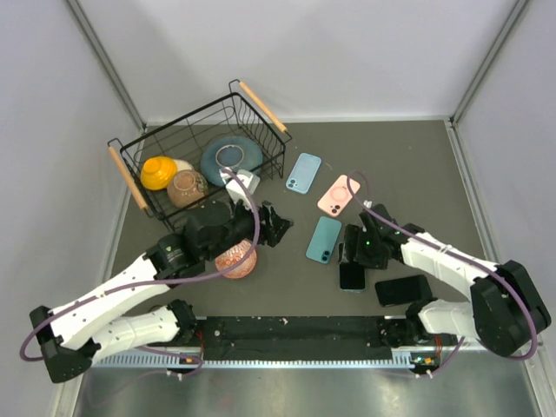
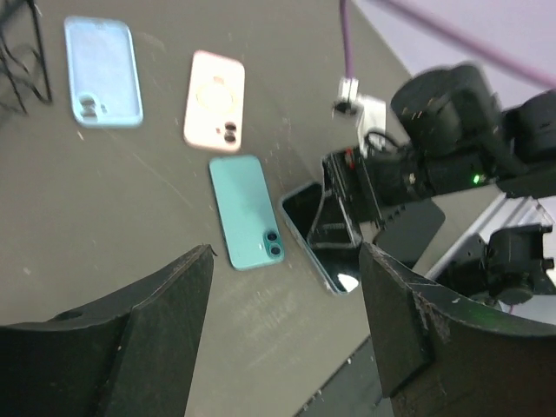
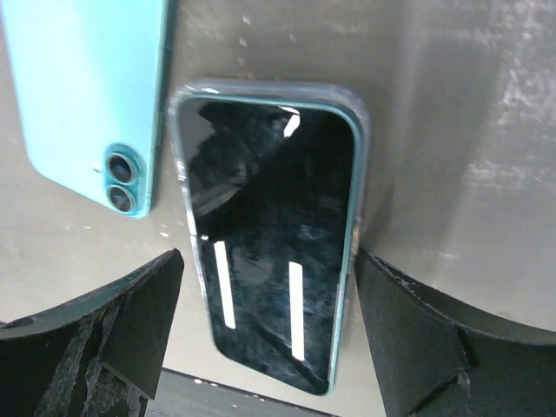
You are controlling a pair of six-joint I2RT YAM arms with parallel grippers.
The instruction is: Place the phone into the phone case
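The phone (image 3: 261, 191), screen up inside a clear phone case (image 3: 261, 89), is seen lying flat on the desk (image 2: 130, 200) just beside a teal phone (image 2: 248, 211), flanked by the parted right claw (image 3: 271, 269), while the left claw (image 2: 287, 256) is held apart, unladen.

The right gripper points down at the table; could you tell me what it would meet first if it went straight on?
Most likely the dark-screened phone, lying screen-up on the table between the right gripper's open fingers. How far above it the gripper hangs is unclear.
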